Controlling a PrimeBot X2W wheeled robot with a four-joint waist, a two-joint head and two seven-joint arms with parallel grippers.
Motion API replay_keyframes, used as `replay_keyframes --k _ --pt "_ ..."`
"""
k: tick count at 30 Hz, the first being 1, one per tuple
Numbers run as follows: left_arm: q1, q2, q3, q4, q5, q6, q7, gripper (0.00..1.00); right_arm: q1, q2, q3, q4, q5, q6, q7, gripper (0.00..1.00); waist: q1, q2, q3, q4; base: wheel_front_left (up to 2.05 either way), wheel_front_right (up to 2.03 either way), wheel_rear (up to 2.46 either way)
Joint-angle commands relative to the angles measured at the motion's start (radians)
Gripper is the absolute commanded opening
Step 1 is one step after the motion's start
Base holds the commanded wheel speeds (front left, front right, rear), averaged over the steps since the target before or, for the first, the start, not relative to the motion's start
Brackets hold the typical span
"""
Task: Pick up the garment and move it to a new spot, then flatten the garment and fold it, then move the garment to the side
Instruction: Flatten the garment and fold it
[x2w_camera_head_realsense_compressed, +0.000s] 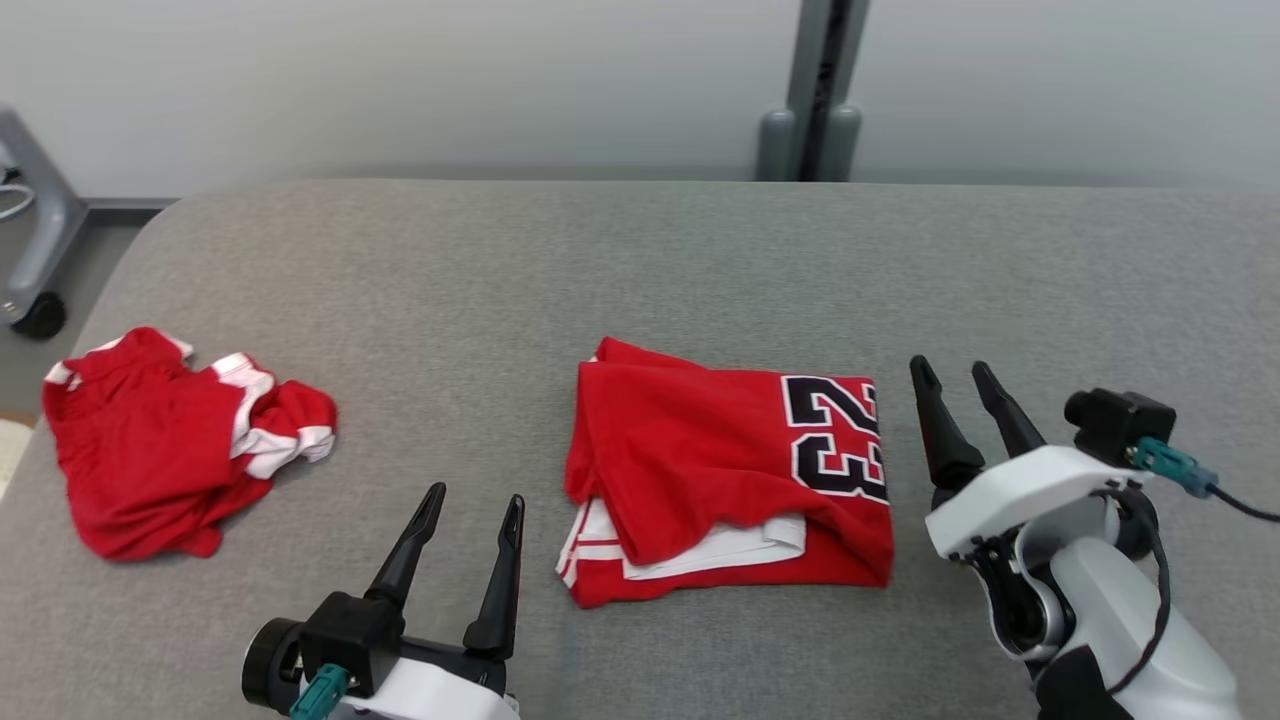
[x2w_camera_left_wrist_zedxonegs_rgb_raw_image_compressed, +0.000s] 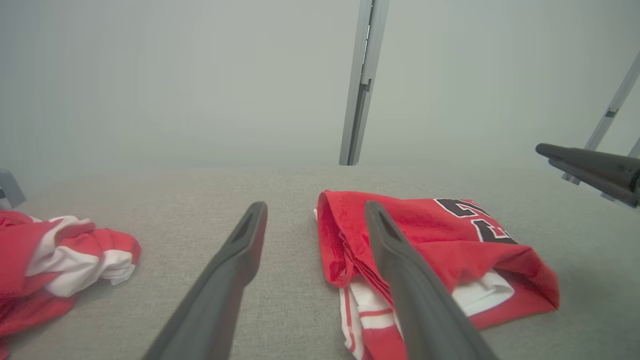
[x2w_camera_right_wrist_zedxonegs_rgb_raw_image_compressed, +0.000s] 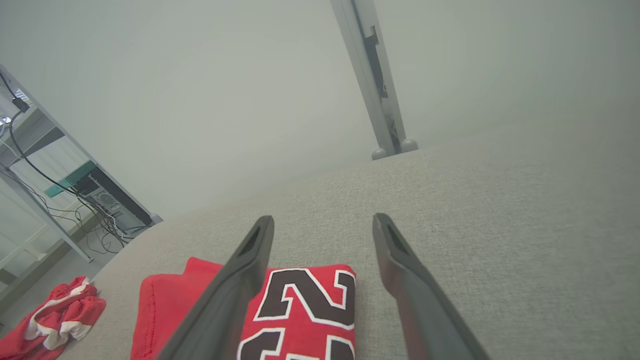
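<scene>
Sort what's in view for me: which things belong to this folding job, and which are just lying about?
Job: folded jersey, lying between the grippers; left gripper, open; right gripper, open.
Lying about: crumpled red garment at the left end of the table, untouched; grey post behind the table.

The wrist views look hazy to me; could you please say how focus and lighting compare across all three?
Head view: sharp and evenly lit, with only a soft shadow under the folded jersey. Left wrist view: the wall is washed into grey haze and the fingers are soft-edged. Right wrist view: same haze, tilted horizon, the jersey's number legible.
</scene>
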Motion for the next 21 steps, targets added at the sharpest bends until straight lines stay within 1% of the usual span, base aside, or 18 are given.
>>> replay_keyframes --k 1,5,6,12,21 --pt "-0.014 0.004 0.004 0.005 0.001 -0.004 -0.003 1.0 0.033 -0.002 -0.03 -0.019 -0.053 0.0 -0.001 1.0 0.0 0.0 -0.003 -0.04 0.0 0.0 0.0" --pt "-0.012 0.004 0.002 0.011 0.004 -0.008 -0.003 1.0 0.096 0.006 -0.101 -0.056 -0.149 0.0 -0.001 1.0 0.0 0.0 -0.014 -0.069 0.0 0.0 0.0" --pt "-0.012 0.004 0.002 0.011 0.004 -0.008 -0.003 1.0 0.096 0.006 -0.101 -0.056 -0.149 0.0 -0.001 1.0 0.0 0.0 -0.014 -0.069 0.0 0.0 0.0" --pt "0.02 0.004 0.01 0.015 0.0 -0.004 -0.003 1.0 0.198 0.017 -0.193 -0.14 -0.248 0.0 -0.001 1.0 0.0 0.0 -0.044 -0.098 0.0 0.0 0.0" --pt "0.065 0.004 0.019 0.024 -0.009 -0.007 -0.003 1.0 0.344 0.021 -0.243 -0.252 -0.405 0.0 -0.001 1.0 0.0 0.0 -0.095 -0.1 0.0 0.0 0.0"
